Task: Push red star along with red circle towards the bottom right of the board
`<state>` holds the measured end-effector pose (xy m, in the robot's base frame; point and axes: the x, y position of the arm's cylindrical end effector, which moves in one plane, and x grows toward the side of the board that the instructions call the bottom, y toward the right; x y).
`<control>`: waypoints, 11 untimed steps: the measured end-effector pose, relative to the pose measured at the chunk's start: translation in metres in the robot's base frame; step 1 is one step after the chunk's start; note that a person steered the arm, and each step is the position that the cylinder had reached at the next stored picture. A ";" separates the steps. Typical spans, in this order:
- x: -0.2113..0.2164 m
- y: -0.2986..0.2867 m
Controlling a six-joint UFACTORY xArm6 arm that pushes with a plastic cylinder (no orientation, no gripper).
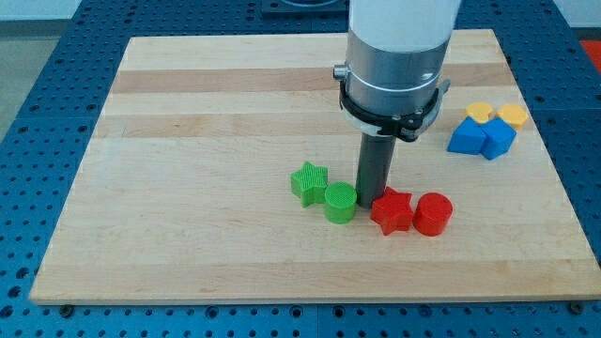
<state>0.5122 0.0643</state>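
The red star point(392, 210) lies right of the board's middle, toward the view's bottom. The red circle point(433, 213) touches it on its right side. My tip point(372, 195) stands on the board just left of the red star, touching or nearly touching its upper left edge, in the gap between the star and the green circle point(340, 202). The green star point(309, 181) sits just left of the green circle, touching it.
Two blue blocks point(481, 137) and two yellow blocks point(497, 115) are clustered near the board's right edge. The wooden board point(188, 141) rests on a blue perforated table. The arm's wide grey body point(392, 66) hangs above the rod.
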 end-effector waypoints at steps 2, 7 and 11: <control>0.013 0.016; 0.017 0.067; 0.017 0.107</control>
<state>0.5290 0.1711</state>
